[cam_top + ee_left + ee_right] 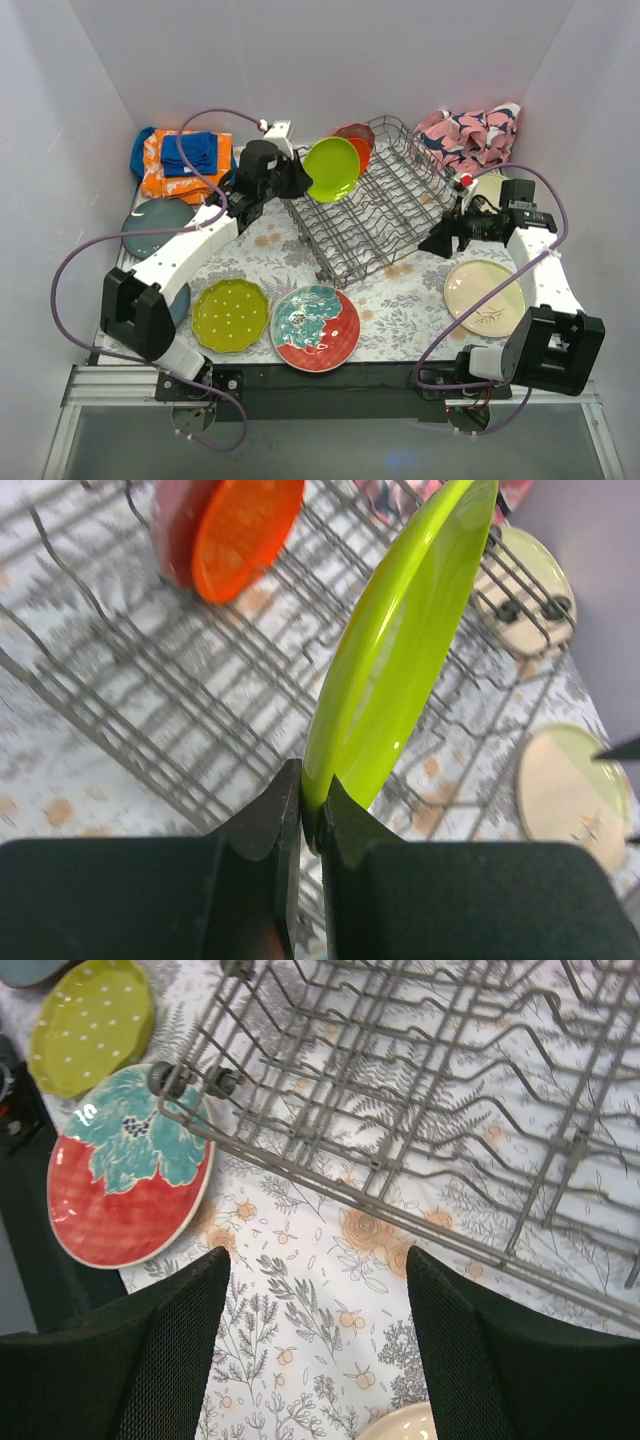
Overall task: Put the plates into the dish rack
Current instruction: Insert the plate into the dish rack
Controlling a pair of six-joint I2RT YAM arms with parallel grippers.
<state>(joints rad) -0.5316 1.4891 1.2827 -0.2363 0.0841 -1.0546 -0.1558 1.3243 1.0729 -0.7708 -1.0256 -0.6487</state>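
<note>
My left gripper (300, 181) (312, 792) is shut on the rim of a lime plate (332, 168) (400, 650), holding it on edge above the left end of the dish rack (385, 200) (100, 735) (372, 1165). An orange plate (360, 152) (240, 530) stands in the rack's far end. My right gripper (440, 243) (318, 1260) is open over the tablecloth just right of the rack, with nothing between its fingers. On the table lie a cream plate (484, 297) (570, 790), a red-teal floral plate (316, 327) (125, 1175), a yellow-green dotted plate (230, 315) (90, 1025) and a slate-blue plate (160, 228).
Folded orange-blue cloths (180, 160) lie at the back left, and a pink patterned cloth (470, 135) at the back right. White walls close in the table on three sides. The left arm reaches across the slate-blue plate's side of the table.
</note>
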